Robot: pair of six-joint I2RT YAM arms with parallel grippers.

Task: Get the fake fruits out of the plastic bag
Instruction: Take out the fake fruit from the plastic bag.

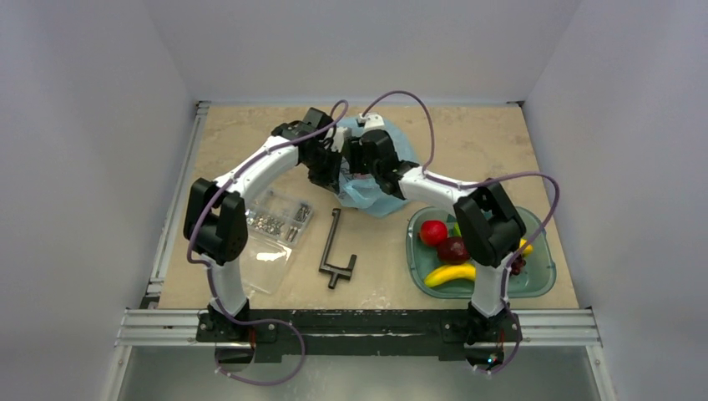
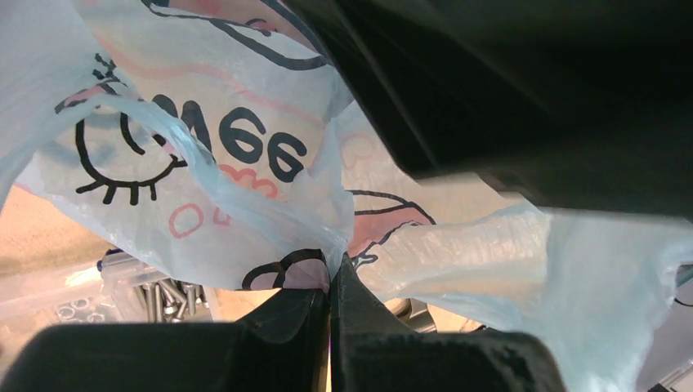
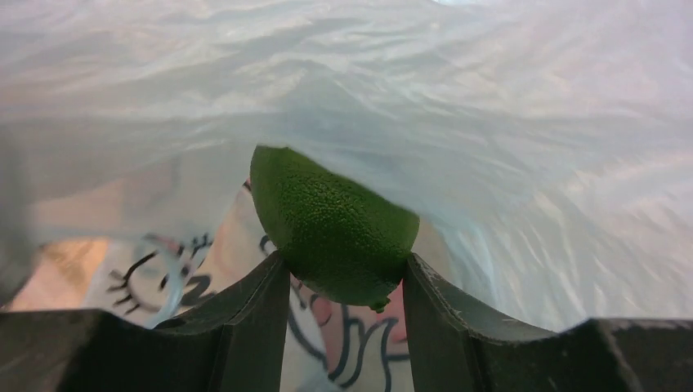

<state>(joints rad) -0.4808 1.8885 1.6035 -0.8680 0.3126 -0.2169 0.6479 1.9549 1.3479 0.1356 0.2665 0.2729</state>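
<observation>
Right tool (image 3: 344, 273) reaches inside the thin, crinkly light-blue plastic bag (image 3: 490, 122), its two fingers touching either side of a green dimpled plastic fruit (image 3: 327, 216) and pinching it. Left tool (image 2: 331, 286) has its fingers pressed together on a gathered fold of the bag's film, just below the printed cartoon graphic. From above, the bag sits at the far middle of the beige desk (image 1: 242, 142), under both wrists. To its right, a translucent teal tray (image 1: 415, 251) holds a red plastic apple (image 1: 432, 232), a dark maroon fruit (image 1: 452, 249), a yellow banana (image 1: 449, 275) and, partly hidden by the right arm, a dark grape bunch (image 1: 518, 264). Left of the bag lie a clear compartmented box of metal screws (image 1: 280, 219) and a black metal bar (image 1: 336, 251).
</observation>
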